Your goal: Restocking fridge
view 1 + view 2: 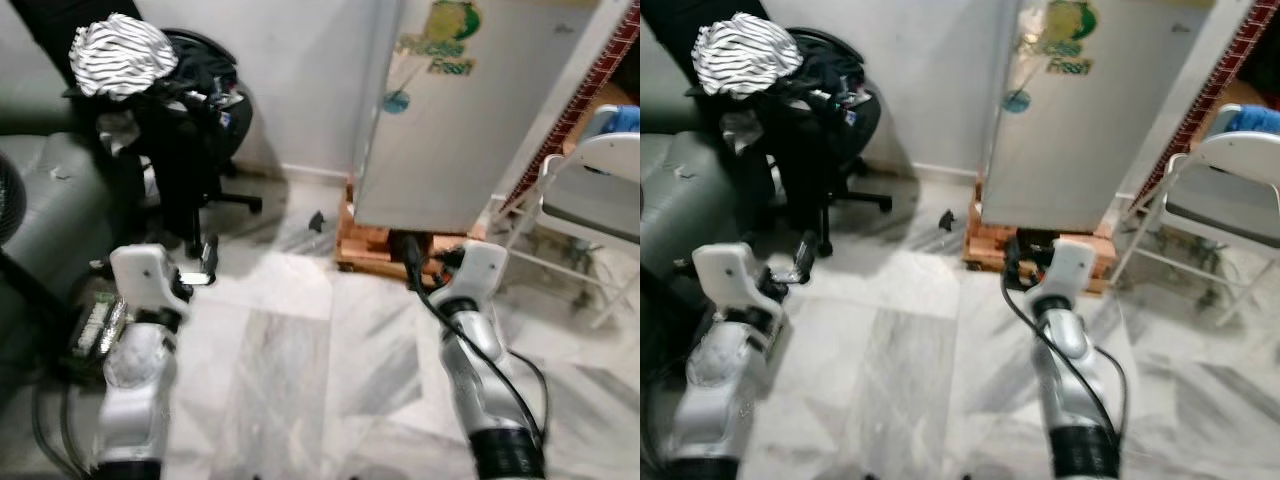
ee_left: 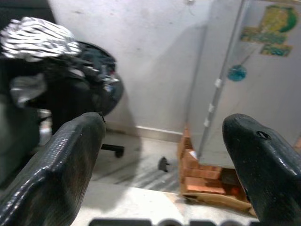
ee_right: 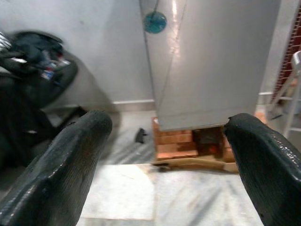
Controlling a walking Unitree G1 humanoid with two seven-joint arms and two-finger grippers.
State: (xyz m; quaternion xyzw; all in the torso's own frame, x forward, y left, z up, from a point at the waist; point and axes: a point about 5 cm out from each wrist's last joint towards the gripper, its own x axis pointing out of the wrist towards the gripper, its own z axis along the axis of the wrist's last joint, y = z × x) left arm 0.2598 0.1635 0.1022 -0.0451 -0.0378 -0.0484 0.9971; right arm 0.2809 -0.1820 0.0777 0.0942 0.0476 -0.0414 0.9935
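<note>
A: Chair (image 1: 195,120) far left of the fridge (image 1: 470,110), black, on castors, heaped with dark clothing; a striped black-and-white cloth (image 1: 122,52) sits on top of the heap.

B: And the left gripper (image 2: 164,155)?

A: Raised over the pale marbled floor (image 1: 290,370), well left of the fridge and near the chair's base. In the wrist view its two black fingers (image 2: 66,165) stand spread wide apart with nothing between them.

B: Between chair and fridge?

A: Small dark object (image 1: 316,220) on the floor by the wall's skirting, just left of the fridge base. Too small to identify.

B: Fridge itself?

A: Silver, door closed, a green and yellow sticker (image 1: 440,40) near the top of the door, a round blue one lower down. It stands on a stack of bricks (image 1: 375,245) laid over a wooden board.

B: Right gripper (image 3: 169,155)?

A: Out in front of the fridge, low, near the brick base. Fingers parted wide, holding nothing; a black cable (image 1: 470,340) runs along that arm.

B: Further right?

A: White folding chair (image 1: 590,190) just right of the fridge, something blue on its top edge.
</note>
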